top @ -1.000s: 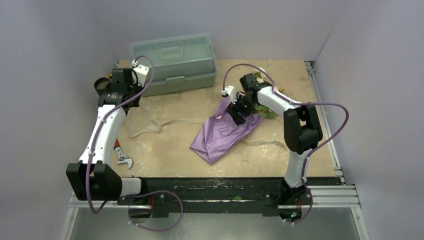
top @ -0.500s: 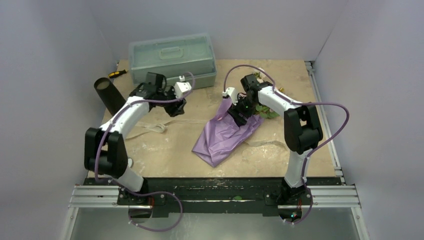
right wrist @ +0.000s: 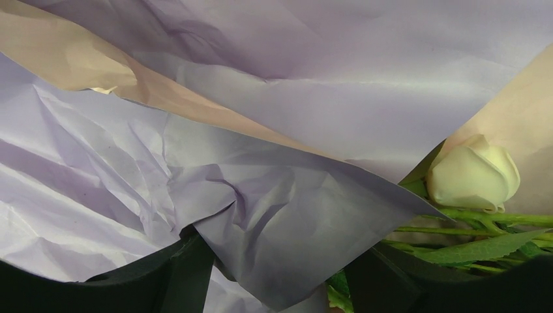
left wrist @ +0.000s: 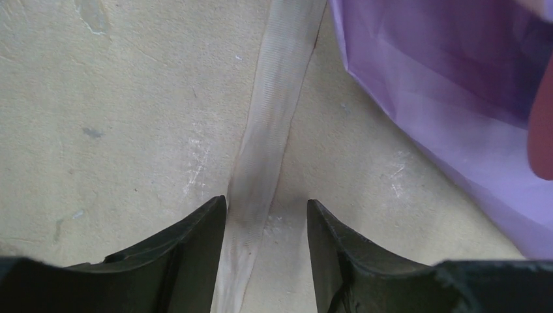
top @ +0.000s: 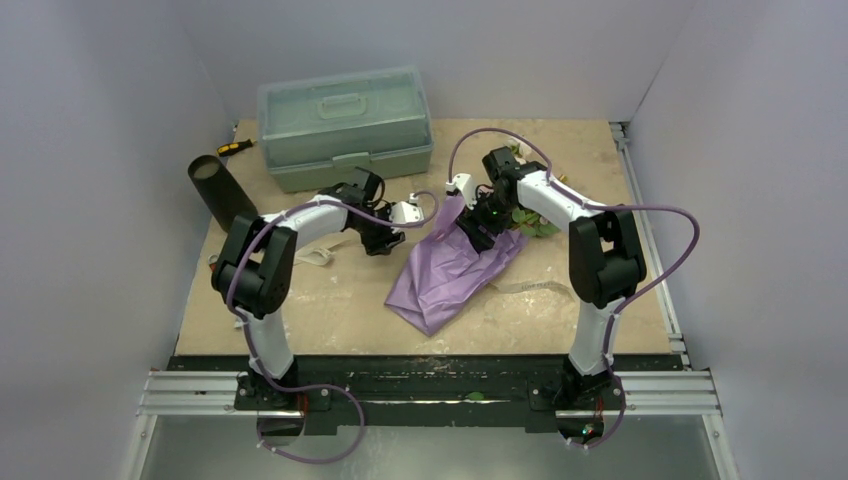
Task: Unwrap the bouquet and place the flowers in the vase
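On the middle of the desk (top: 330, 300) the bouquet (top: 450, 270) is laid flat. Its purple paper (top: 440, 280) is spread toward the near edge, and the flowers (top: 530, 222) are pointed toward the far right. The paper is seen loosened and crinkled, with a pink inner side turned up in places.

The right fingers (right wrist: 176, 274) are lowered onto the upper part of the wrap, just beside the green leaves. They are held spread, and a folded flap of the purple paper is seen lying in the gap between them; no pinch on it is shown. A white rose (right wrist: 473, 176) and thin green stems (right wrist: 476, 228) are seen just to the right of that flap, partly covered by the paper.

The left fingers (left wrist: 189, 248) are brought low over the desk, just left of the bouquet. They are held apart, and the beige ribbon (left wrist: 274, 117) is laid flat on the desk so that it runs between the two tips. The ribbon is trailed from there toward the left side of the desk. The purple edge of the wrap is seen near the right of these fingers, not touched by them.

The vase (top: 222, 192) is stood near the far left edge of the desk, well apart from the bouquet, with nothing seen in its mouth. A pale green toolbox (top: 345, 125) is set at the far edge, and a screwdriver (top: 232, 147) is laid between it and the vase.
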